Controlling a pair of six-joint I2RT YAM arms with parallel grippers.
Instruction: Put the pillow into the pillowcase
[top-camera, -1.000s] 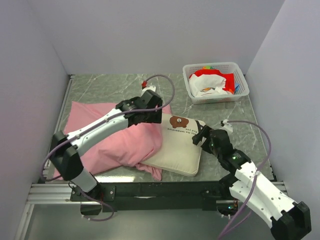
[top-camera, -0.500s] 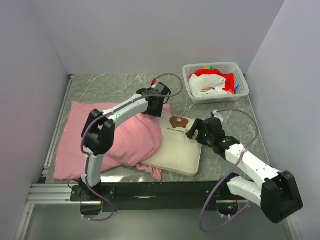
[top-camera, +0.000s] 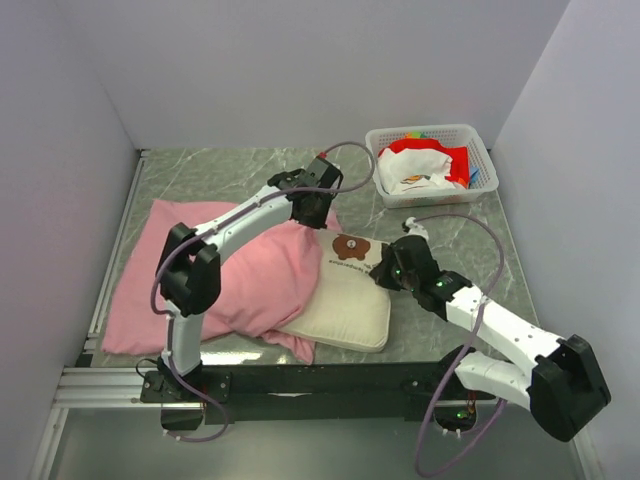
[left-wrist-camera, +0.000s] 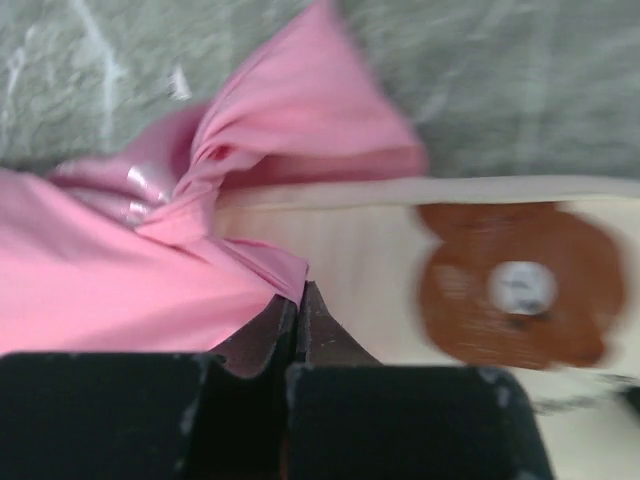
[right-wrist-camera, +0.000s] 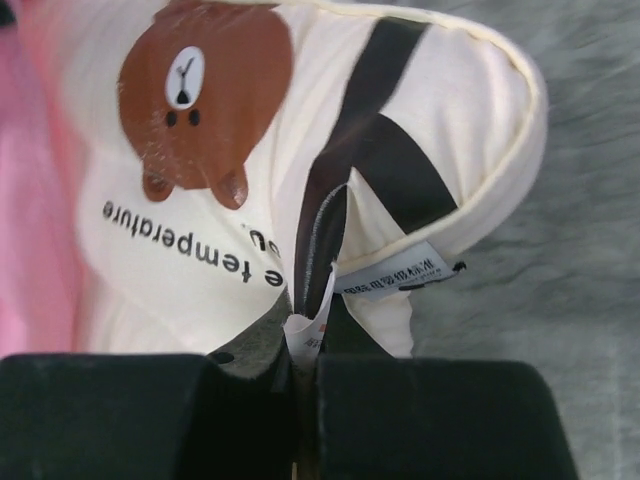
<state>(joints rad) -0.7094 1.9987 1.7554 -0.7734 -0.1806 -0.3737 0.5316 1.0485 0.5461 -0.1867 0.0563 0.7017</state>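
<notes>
The pink pillowcase (top-camera: 215, 285) lies wrinkled over the left half of the grey marbled table (top-camera: 220, 175), its open end facing right. The left arm reaches across it from the near edge, and the left gripper (top-camera: 313, 210) is down at the far corner of that open end. In the left wrist view its fingers (left-wrist-camera: 265, 335) are pressed together. A bunched fold of pink cloth runs right into the tips. That view is blurred, so the pinch on the hem looks likely rather than certain.

The pillow (top-camera: 345, 300) is partly inside the pillowcase. Its left part is covered by the pink cloth, and its cream right part sticks out onto the table. The brown bear face (top-camera: 349, 245) shows near the pillow's far edge, just right of the left gripper, with a line of small dark text (right-wrist-camera: 185, 245) below it.

The right gripper (top-camera: 388, 272) sits on the pillow's right edge, near its far corner. In the right wrist view its jaws are closed tight on a raised fold of the pillow's cover, beside a dark stripe (right-wrist-camera: 385, 160) and a small white label (right-wrist-camera: 395, 272). The corner curls up around the pinch.

In the far right corner of the table, well apart from the pillow, a white basket (top-camera: 432, 130) holds red and white clothes (top-camera: 420, 165).
</notes>
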